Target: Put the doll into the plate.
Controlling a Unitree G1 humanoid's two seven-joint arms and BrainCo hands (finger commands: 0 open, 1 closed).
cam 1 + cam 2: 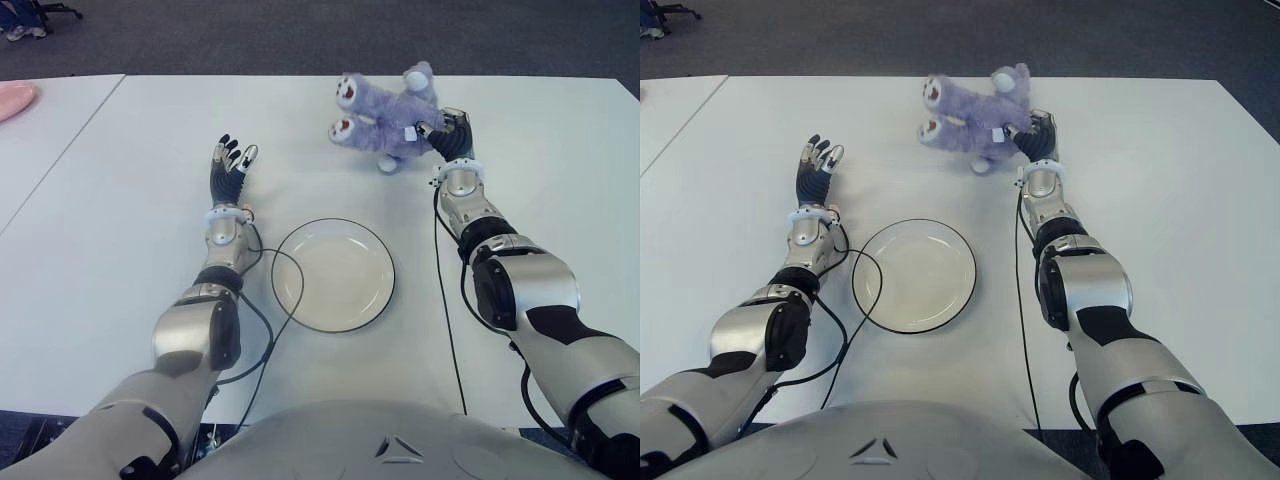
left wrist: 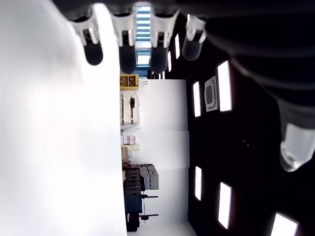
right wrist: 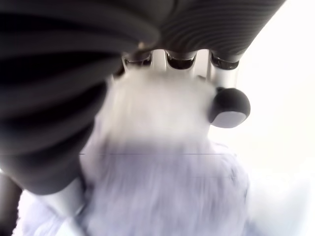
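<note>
- At the table's [image 1: 120, 260] far edge, my right hand [image 1: 447, 135] has its fingers wrapped around the purple doll [image 1: 380, 115].
- Nearer me, I see the white plate [image 1: 333, 274] bare, well apart from the doll.
- My left hand [image 1: 230, 165] shows left of the plate, fingers spread, holding nothing.

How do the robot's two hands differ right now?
The right hand has its fingers closed on the purple plush doll at the table's far side; the left hand is open, holding nothing. The right hand reaches farther than the left. Both are beyond the plate.
</note>
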